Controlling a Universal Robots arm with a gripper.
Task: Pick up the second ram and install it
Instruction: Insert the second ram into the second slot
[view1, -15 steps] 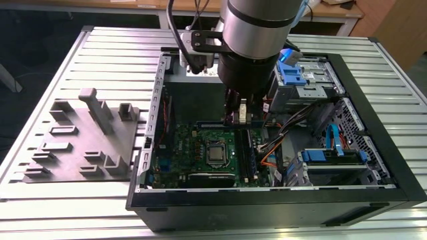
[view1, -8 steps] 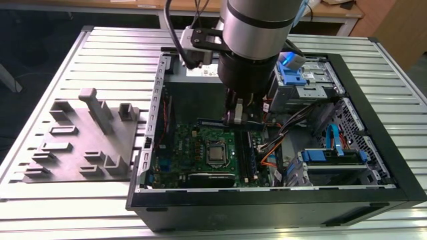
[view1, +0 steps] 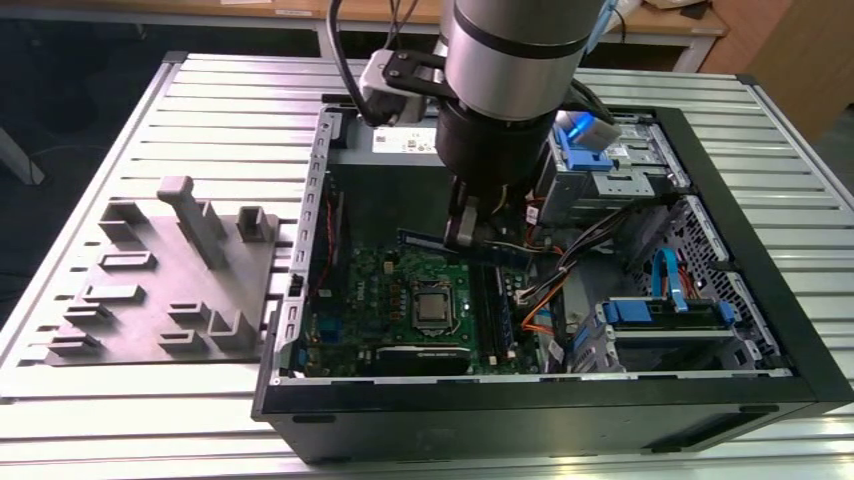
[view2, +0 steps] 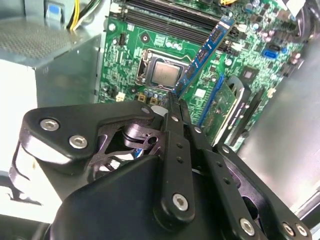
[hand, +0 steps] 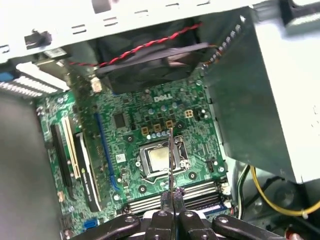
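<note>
Clamped shut with the gripper (view2: 172, 100) on the second ram (view2: 207, 50), pinching the blue-green stick near its middle and carrying it clear of everything below. Hanging inside the open computer case (view1: 534, 415), up over the motherboard (view1: 387, 300), near the CPU socket (view1: 430, 305) in the exterior view and touching nothing there. Showing edge-on in the first wrist view, a thin line across that socket, sticking straight out from between the closed jaws. Tilted in the second wrist view, chips facing out, far end up in the air. Poised above the long black slot rails (hand: 145, 201) along the board's edge, yet lying crosswise to them rather than along them, and well short of sitting in any. So, on this evidence: off its rest and inside the case, with the pick-up half looking finished. Not turned to match a slot, not lowered, not pressed home, so the whole of the seating left to do. Cannot tell about the latches on the rails, open or shut, nor about a first stick sitting in a neighbouring slot. Over on the exterior view's left, out on the slatted table (view1: 227, 120), just a grey parts fixture (view1: 147, 300), well apart from the action
</note>
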